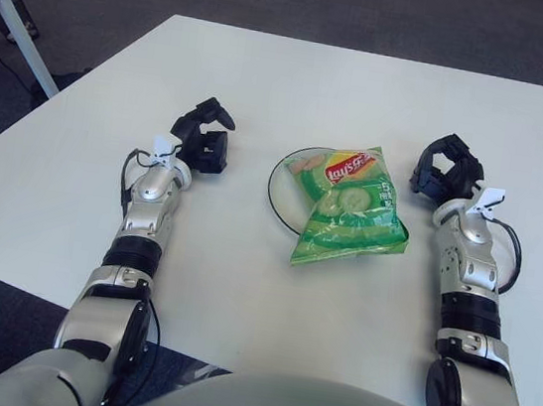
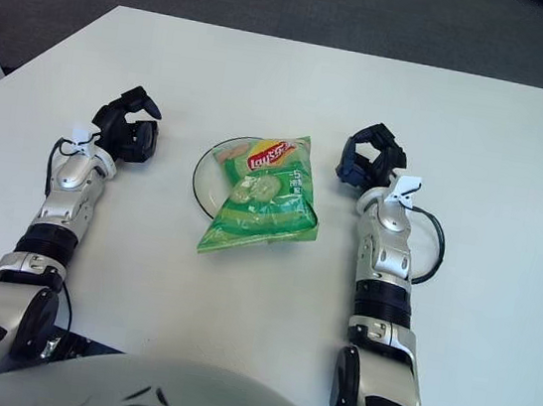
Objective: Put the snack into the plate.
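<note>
The bag (image 1: 353, 208) overhangs the plate (image 1: 280, 190); both hands, left (image 1: 205, 138) and right (image 1: 444, 171), are loosely curled and empty, so nudge it centred.

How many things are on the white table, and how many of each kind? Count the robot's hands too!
Snack bags: 1, the green chip bag lying on the plate.
Plates: 1, the clear plate under the bag.
Robot hands: 2, the left hand left of the plate and the right hand right of the bag, both holding nothing.
Total: 4

Snack (image 1: 353, 209) lies on plate (image 1: 280, 192), between left hand (image 1: 204, 136) and right hand (image 1: 445, 170).
</note>
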Robot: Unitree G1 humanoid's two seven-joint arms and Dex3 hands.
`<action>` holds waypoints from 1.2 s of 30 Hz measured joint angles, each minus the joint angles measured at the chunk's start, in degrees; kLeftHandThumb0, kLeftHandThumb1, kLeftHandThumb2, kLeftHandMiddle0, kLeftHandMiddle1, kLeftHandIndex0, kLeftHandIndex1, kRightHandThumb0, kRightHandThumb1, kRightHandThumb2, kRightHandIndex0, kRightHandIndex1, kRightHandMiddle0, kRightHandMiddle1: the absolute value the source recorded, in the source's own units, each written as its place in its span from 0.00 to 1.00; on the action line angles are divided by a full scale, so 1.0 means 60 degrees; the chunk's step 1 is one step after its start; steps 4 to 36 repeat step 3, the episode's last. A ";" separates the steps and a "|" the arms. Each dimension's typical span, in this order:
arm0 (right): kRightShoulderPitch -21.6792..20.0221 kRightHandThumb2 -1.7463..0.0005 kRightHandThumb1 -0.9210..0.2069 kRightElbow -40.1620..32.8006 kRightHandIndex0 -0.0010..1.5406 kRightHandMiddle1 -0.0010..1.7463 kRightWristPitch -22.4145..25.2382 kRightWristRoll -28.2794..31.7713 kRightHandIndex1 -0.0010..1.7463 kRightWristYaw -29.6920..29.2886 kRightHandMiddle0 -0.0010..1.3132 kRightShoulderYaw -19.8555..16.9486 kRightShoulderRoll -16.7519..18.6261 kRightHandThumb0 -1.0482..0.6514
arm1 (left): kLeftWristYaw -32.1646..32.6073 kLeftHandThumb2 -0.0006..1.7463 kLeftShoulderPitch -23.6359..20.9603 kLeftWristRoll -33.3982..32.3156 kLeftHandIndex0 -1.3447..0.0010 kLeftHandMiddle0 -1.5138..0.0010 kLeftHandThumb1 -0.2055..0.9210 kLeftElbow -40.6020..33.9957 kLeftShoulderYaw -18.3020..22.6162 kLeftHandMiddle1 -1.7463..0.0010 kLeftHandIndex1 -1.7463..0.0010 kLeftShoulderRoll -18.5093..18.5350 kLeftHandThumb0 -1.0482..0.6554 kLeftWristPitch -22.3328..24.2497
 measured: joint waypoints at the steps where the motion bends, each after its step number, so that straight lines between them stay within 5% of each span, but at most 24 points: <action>1: 0.0001 0.26 0.52 -0.0020 0.82 1.00 0.0014 -0.0013 1.00 0.0000 0.45 0.0007 -0.0001 0.34 | 0.0000 0.67 0.0000 0.0001 0.61 0.23 0.57 -0.0002 0.0000 0.00 0.00 -0.0001 0.36 0.0002; 36: 0.0007 0.26 0.51 -0.0051 0.82 1.00 0.0036 -0.0062 1.00 0.0000 0.45 0.0021 -0.0005 0.34 | 0.0000 0.67 0.0000 0.0002 0.62 0.22 0.57 -0.0006 -0.0001 0.00 0.00 -0.0003 0.36 0.0002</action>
